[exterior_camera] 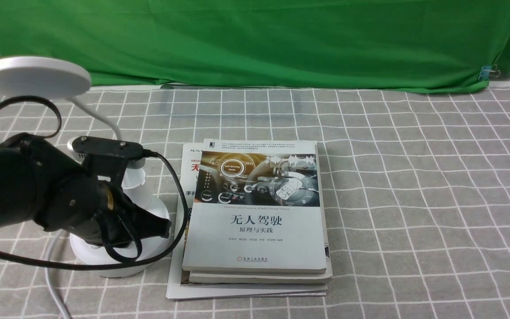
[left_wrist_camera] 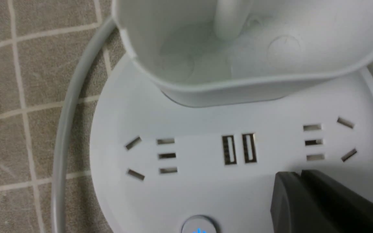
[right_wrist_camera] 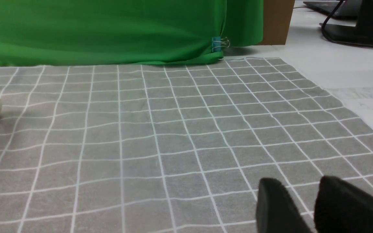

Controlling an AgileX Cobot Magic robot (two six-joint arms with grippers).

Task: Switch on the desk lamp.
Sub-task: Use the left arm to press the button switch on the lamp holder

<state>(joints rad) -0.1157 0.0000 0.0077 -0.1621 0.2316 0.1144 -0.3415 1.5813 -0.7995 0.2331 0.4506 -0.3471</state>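
The white desk lamp stands at the table's left: its disc head [exterior_camera: 36, 75] is raised on a thin neck above a small cup [exterior_camera: 134, 179] and a round base [exterior_camera: 117, 261]. My left gripper [exterior_camera: 164, 228] hangs low over that base, partly hiding it. In the left wrist view the base [left_wrist_camera: 189, 191] shows sockets, two USB ports and a round button [left_wrist_camera: 199, 226] with a blue glow at the frame's edge. The left gripper [left_wrist_camera: 299, 174] is shut and empty, beside that button; whether it touches the base I cannot tell. My right gripper [right_wrist_camera: 298, 184] hovers open over bare cloth.
A stack of books [exterior_camera: 255, 212] lies right beside the lamp base. The lamp's grey cable [left_wrist_camera: 66, 129] runs along the base. A green backdrop [exterior_camera: 255, 40] closes the far side, held by a clip [exterior_camera: 487, 72]. Grey checked cloth [exterior_camera: 414, 199] covers the table.
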